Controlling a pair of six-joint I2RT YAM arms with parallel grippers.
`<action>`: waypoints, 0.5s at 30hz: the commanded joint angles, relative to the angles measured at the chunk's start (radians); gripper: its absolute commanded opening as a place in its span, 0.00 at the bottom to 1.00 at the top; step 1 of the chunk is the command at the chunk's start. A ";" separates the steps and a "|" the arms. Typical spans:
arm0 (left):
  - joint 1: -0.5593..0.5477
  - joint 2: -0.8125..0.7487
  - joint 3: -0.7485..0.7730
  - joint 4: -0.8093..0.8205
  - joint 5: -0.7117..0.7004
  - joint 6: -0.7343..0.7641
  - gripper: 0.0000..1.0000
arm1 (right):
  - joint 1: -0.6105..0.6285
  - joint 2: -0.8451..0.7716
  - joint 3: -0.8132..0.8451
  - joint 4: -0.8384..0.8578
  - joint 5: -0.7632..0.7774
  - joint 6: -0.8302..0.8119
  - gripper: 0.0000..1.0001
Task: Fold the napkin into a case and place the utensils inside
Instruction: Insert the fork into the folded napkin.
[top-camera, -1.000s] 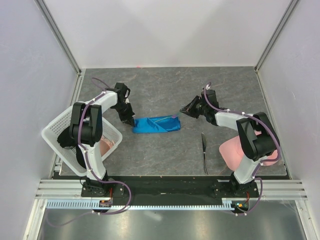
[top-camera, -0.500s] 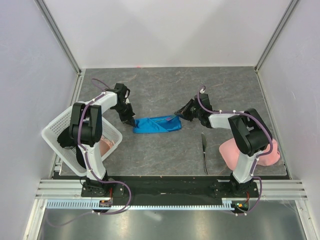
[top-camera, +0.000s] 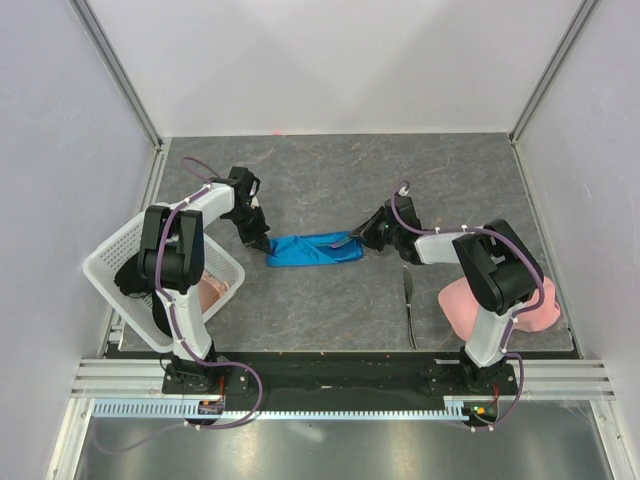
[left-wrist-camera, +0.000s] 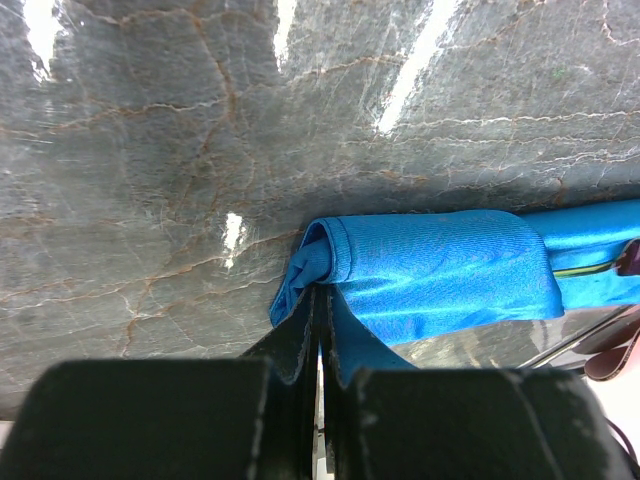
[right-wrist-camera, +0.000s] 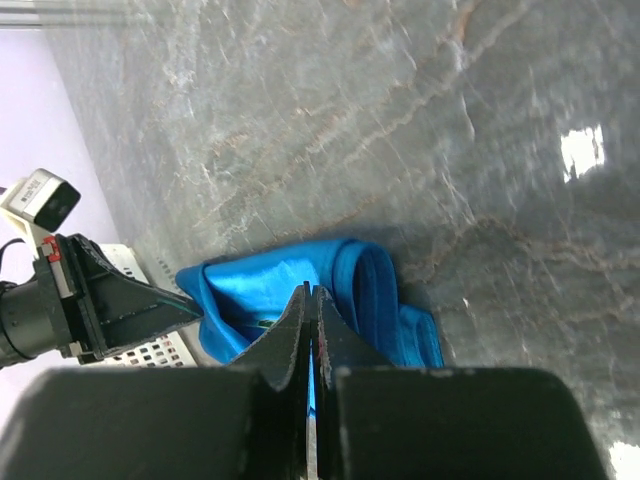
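The knife (top-camera: 409, 300) lay nearest, well apart from the case (top-camera: 312, 250) at mid-table. The left gripper (left-wrist-camera: 318, 293) was clamped on the case's left end. The right gripper (right-wrist-camera: 311, 292) was closed tight at its right end, by the fork (top-camera: 338, 241).

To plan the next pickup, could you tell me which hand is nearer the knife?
Right. The right hand is at the right end of the napkin, close to the knife; the left hand is at its left end.
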 joint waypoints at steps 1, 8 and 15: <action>-0.005 -0.019 -0.024 0.014 0.001 0.010 0.02 | 0.024 -0.067 -0.019 0.002 0.027 0.009 0.00; -0.005 -0.018 -0.021 0.015 0.001 0.010 0.02 | 0.030 -0.115 -0.031 -0.061 0.027 -0.025 0.00; -0.005 -0.030 -0.025 0.014 0.001 0.010 0.02 | 0.038 -0.121 -0.060 -0.073 0.015 -0.047 0.00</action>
